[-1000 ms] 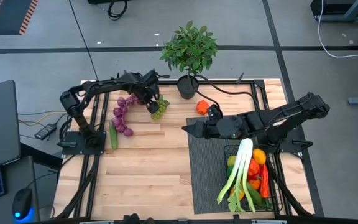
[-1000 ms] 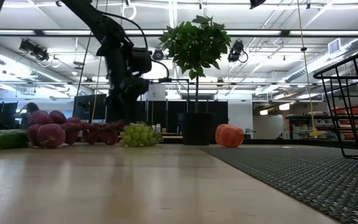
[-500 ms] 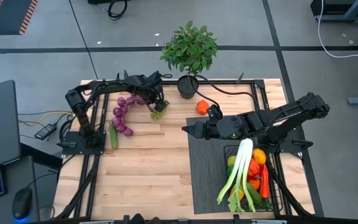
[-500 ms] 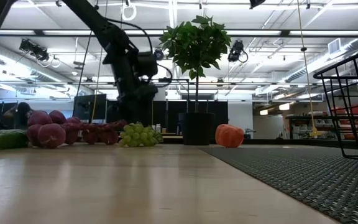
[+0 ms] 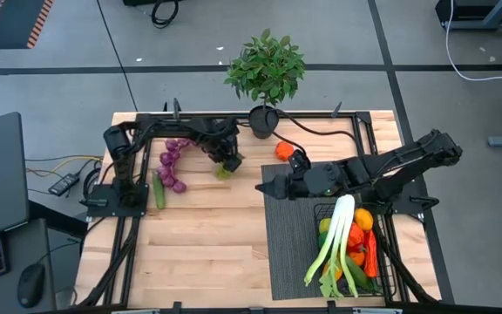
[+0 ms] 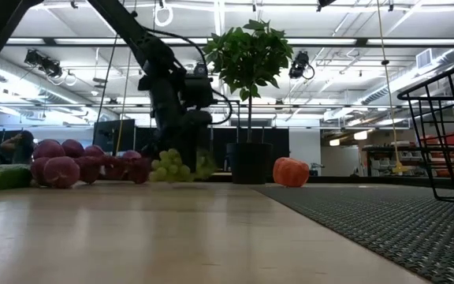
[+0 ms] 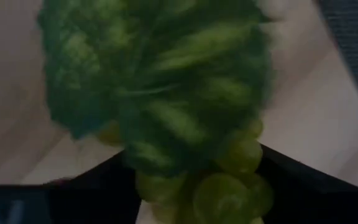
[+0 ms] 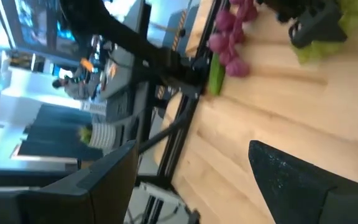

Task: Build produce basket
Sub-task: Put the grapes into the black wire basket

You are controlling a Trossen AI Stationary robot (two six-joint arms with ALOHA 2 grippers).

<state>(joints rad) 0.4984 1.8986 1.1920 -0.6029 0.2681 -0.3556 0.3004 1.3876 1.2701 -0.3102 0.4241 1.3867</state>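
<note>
The green grapes (image 5: 227, 169) lie on the wooden table right of the purple grapes (image 5: 171, 161). My left gripper (image 5: 224, 158) points steeply down onto them. In its wrist view its open fingers stand astride the bunch (image 7: 229, 180). My right gripper (image 5: 264, 182) hovers open and empty over the far left corner of the ribbed mat (image 5: 286, 249). The black wire basket (image 5: 393, 272) stands on the mat and holds a leek (image 5: 339, 237), citrus and peppers. In the low view, the gripper (image 6: 186, 154) stands right at the green bunch (image 6: 172, 166). My left gripper comes down from above onto the green grapes, one finger (image 7: 86, 190) on each side of the bunch's near part (image 7: 219, 186). The bunch rests on the table. I cannot tell whether the fingers clamp it or only touch it.
A cucumber (image 5: 159, 189) lies near the left arm's base. An orange-red fruit (image 5: 283, 150) sits by the black pot of the leafy plant (image 5: 267, 74) at the far edge. The near left half of the wooden table (image 5: 199, 253) is bare.
My left gripper has gone toward the table's right edge and down onto the green grapes, rolling its wrist as it went. In the low view the bunch has shifted a little under it.
</note>
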